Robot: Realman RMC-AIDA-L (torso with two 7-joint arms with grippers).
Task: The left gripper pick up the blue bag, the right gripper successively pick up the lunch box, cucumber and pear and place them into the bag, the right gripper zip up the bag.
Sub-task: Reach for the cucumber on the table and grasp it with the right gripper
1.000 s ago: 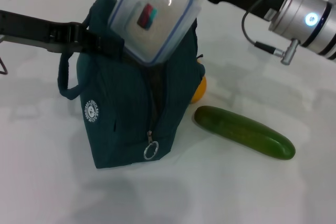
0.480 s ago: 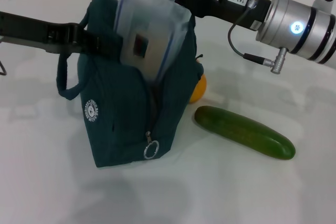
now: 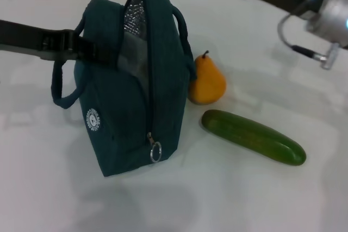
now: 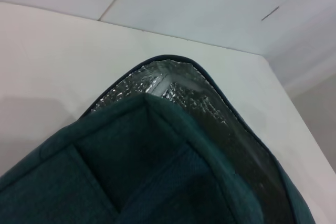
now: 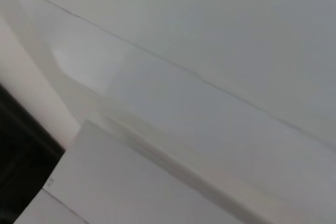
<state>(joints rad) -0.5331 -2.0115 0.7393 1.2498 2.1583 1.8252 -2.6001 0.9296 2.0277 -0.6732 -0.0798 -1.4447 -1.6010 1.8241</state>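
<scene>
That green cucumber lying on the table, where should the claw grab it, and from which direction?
Grip the cucumber around its middle, coming from above with the gripper's fingers across its narrow width. It lies flat and long, with bare table on both sides; the pear is only near one end.

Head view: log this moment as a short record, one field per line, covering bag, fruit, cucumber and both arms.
bag: upright on the table, top unzipped, foil lining showing
left gripper: at the bag's upper side by a handle, fingers hidden
pear: upright on the table, beside the bag
cucumber: lying flat, in front of the pear
lunch box: not visible outside the bag
right gripper: out of view; only its arm shows at the top edge
</scene>
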